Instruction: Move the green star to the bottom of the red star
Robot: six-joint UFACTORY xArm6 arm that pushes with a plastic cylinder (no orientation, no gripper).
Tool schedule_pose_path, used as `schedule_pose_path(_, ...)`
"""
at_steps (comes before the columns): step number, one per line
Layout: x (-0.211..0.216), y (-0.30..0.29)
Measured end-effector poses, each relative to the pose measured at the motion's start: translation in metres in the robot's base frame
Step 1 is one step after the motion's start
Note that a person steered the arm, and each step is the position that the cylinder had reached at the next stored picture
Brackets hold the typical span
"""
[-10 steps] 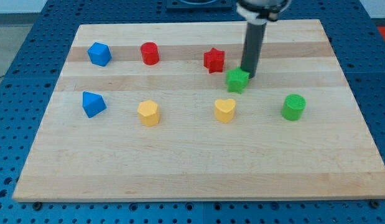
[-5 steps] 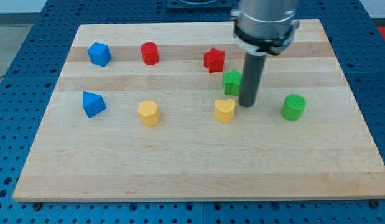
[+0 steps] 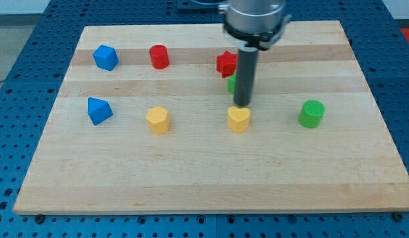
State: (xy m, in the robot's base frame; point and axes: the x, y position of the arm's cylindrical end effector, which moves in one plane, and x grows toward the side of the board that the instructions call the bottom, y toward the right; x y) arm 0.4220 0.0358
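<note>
The red star [image 3: 224, 63] sits on the wooden board [image 3: 211, 172] near the view's top, right of centre. The green star [image 3: 231, 84] lies just below it, mostly hidden behind my rod; only a sliver of its left side shows. My tip [image 3: 242, 105] rests on the board at the green star's lower right, just above the yellow heart [image 3: 238, 119].
A green cylinder [image 3: 312, 114] stands at the right. A yellow hexagonal block [image 3: 157, 120] and a blue wedge-like block [image 3: 98, 110] lie in the lower row. A red cylinder [image 3: 159, 57] and a blue block [image 3: 105, 57] lie in the upper row.
My rod has moved down past the green star's right side, then left. The green star has slid left and now sits under the red star.
</note>
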Motion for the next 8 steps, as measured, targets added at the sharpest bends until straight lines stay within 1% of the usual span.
schedule_pose_path(1,-0.002,-0.021)
schedule_pose_path(2,0.009,-0.008)
schedule_pose_path(3,0.012,0.021)
schedule_pose_path(4,0.000,0.032)
schedule_pose_path(5,-0.023,0.018)
schedule_pose_path(6,-0.029,-0.003)
schedule_pose_path(7,-0.020,-0.003)
schedule_pose_path(8,-0.011,-0.043)
